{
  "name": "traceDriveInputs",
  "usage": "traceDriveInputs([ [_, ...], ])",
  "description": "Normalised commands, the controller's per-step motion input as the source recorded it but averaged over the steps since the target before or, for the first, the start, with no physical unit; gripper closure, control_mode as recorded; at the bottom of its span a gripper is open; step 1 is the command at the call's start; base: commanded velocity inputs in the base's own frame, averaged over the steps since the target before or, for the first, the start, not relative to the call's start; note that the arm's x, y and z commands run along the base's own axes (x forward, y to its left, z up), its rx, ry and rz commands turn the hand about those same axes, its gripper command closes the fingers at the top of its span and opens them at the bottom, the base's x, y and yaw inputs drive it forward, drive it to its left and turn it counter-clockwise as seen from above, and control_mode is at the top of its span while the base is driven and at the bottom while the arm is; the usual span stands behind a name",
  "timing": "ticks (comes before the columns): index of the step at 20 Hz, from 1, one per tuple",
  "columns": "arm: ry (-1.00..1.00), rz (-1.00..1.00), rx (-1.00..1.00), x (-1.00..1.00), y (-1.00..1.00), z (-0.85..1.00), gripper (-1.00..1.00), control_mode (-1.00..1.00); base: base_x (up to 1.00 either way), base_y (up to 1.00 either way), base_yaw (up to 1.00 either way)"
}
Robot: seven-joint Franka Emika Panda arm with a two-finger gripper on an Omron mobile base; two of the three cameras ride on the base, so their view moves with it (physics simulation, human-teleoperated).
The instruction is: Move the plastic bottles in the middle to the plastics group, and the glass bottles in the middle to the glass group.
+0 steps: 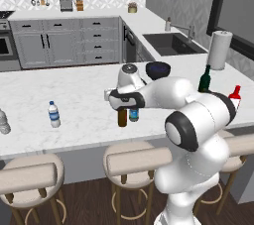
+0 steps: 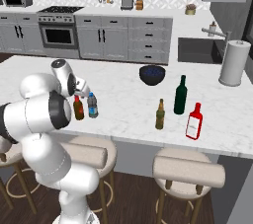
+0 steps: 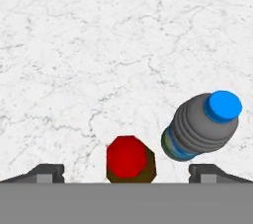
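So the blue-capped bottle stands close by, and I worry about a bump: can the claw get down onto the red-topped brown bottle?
Probably yes. The open claw hangs above the red-topped brown bottle, a finger either side; the blue-capped bottle leans close to one finger.

Hand view: white grey-veined marble counter (image 3: 99, 45); red-topped brown bottle (image 3: 129, 160) lower centre; grey ribbed bottle (image 3: 200, 128), blue cap, right.

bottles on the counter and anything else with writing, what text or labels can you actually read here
None can be read.
Water bottle: blue label, too small.
Red bottle: white label, blurred.
Blue-capped bottle: label edge visible, no letters.
Red-topped bottle: seen from above, its label hidden.
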Motion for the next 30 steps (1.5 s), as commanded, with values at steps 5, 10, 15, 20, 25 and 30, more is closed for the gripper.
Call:
traceDriveInputs([
  [5, 0.00, 0.00, 0.00, 0.19, 0.00, -0.18, -1.00, -1.00, 0.00, 0.00, 0.00],
  [10, 0.00, -0.01, 0.00, 0.19, 0.00, -0.16, -1.00, -1.00, 0.00, 0.00, 0.00],
  [15, 0.00, 0.00, 0.00, 0.02, 0.06, -0.14, -1.00, -1.00, 0.00, 0.00, 0.00],
  [20, 0.00, 0.00, 0.00, 0.00, 0.03, -0.19, 1.00, -1.00, 0.00, 0.00, 0.00],
  [25, 0.00, 0.00, 0.00, -0.03, -0.06, -0.25, 1.00, -1.00, 0.00, 0.00, 0.00],
  [30, -0.03, 0.00, 0.01, -0.32, -0.09, 0.01, 1.00, -1.00, 0.00, 0.00, 0.00],
])
